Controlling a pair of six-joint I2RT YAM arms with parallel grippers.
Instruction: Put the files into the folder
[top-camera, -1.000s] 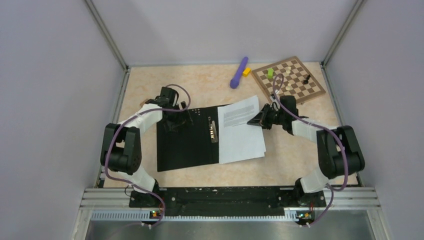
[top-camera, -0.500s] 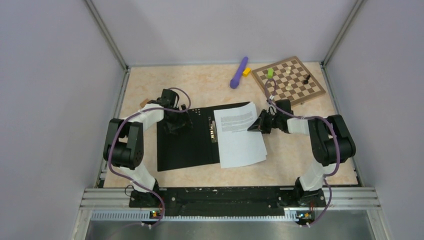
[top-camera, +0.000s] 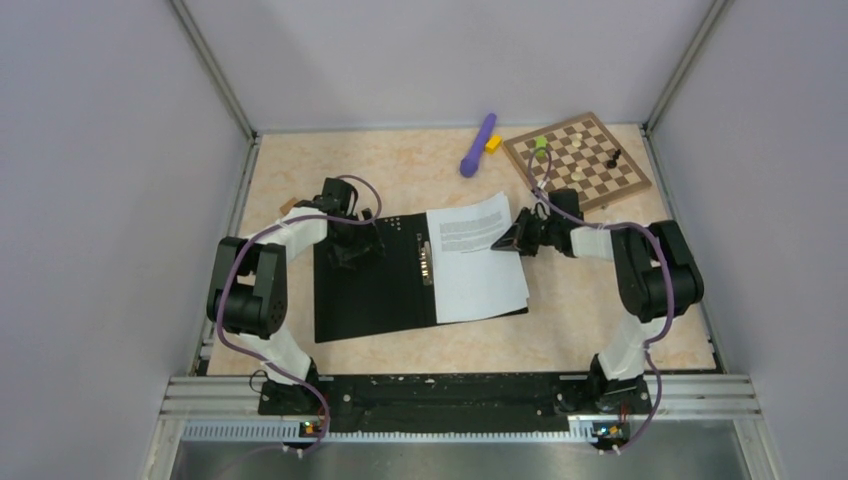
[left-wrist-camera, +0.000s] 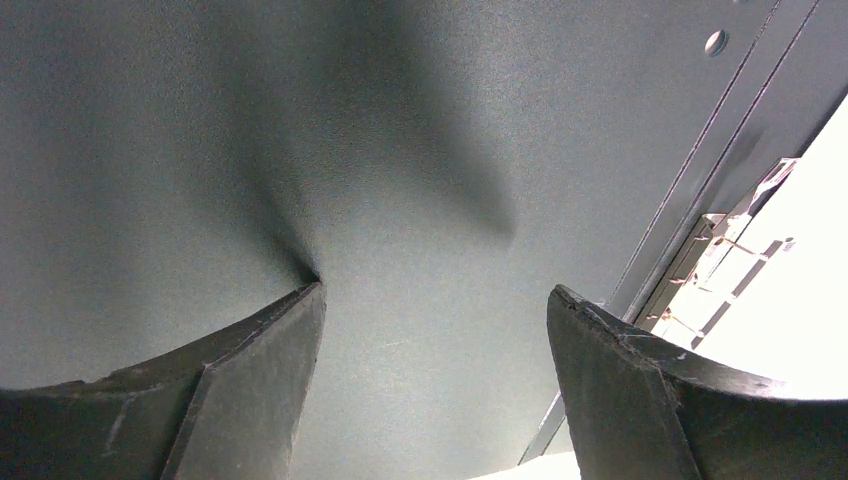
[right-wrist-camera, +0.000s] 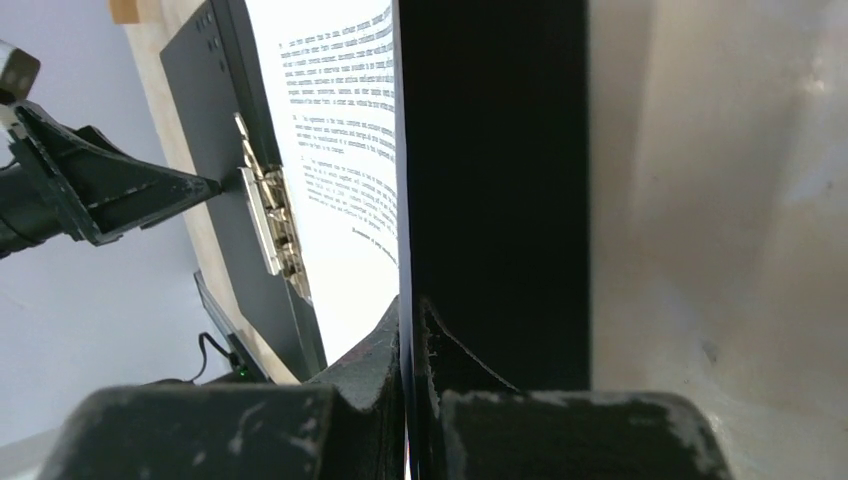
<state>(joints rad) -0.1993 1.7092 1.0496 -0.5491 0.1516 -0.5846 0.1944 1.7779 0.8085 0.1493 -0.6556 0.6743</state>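
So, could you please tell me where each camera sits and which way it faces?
Top: above and behind, looking down on the table; left arm and right arm show.
Left wrist: faces down at the folder; open left claw shows.
Right wrist: looks along the papers; shut right claw pinches them.
Both wrist views share the folder's metal clip.

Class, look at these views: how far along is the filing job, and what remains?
Done: the folder lies open, black faces up, and the files rest on its right half. In hand: the right gripper pinches the files' edge; the left gripper, open, is over the left half. Left: square the tilted sheets and close the folder.
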